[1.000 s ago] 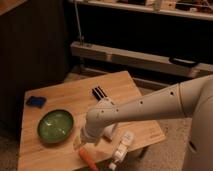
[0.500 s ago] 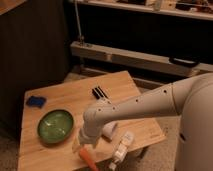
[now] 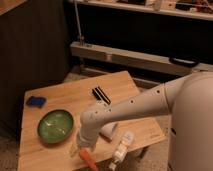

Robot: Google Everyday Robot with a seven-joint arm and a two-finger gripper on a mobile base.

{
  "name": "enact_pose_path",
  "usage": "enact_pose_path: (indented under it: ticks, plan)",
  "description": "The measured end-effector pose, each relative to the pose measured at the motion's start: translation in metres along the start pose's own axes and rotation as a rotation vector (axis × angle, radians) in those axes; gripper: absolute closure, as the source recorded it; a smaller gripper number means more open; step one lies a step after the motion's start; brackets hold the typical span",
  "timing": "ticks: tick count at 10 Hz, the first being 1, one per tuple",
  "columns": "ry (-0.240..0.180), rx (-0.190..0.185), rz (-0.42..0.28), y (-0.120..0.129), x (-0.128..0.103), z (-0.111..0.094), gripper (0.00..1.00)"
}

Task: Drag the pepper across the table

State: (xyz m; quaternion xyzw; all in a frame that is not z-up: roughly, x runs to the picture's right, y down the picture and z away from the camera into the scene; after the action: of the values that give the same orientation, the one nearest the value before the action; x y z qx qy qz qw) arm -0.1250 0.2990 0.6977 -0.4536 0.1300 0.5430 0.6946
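Note:
The orange-red pepper [image 3: 88, 158] lies near the front edge of the light-wood table [image 3: 70, 97], tip pointing toward the front right. My white arm reaches in from the right and bends down over it. The gripper [image 3: 80, 148] sits right at the pepper's upper end, mostly hidden under the wrist. I cannot tell whether it touches the pepper.
A green bowl [image 3: 55, 125] sits left of the gripper. A blue object [image 3: 35, 101] lies at the table's left edge. A black item [image 3: 101, 94] lies mid-table. A white bottle-like object [image 3: 121, 148] and a white cup [image 3: 107, 131] lie near the front right edge.
The arm has shifted slightly left and lower toward the table's front edge, but the pepper has stayed in place.

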Motion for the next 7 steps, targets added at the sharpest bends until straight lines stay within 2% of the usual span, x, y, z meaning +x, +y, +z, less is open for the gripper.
enact_pose_path:
  ticks: [1,4,5,7]
  plan:
    - [0.005,0.012,-0.001,0.0024,0.0009,0.0031,0.35]
    - [-0.013,0.055,0.013,0.0038,0.0044,0.0086,0.35]
    - [-0.028,0.059,0.023,0.0015,0.0069,0.0105,0.35]
    - [-0.051,0.044,0.034,-0.0024,0.0095,0.0117,0.35]
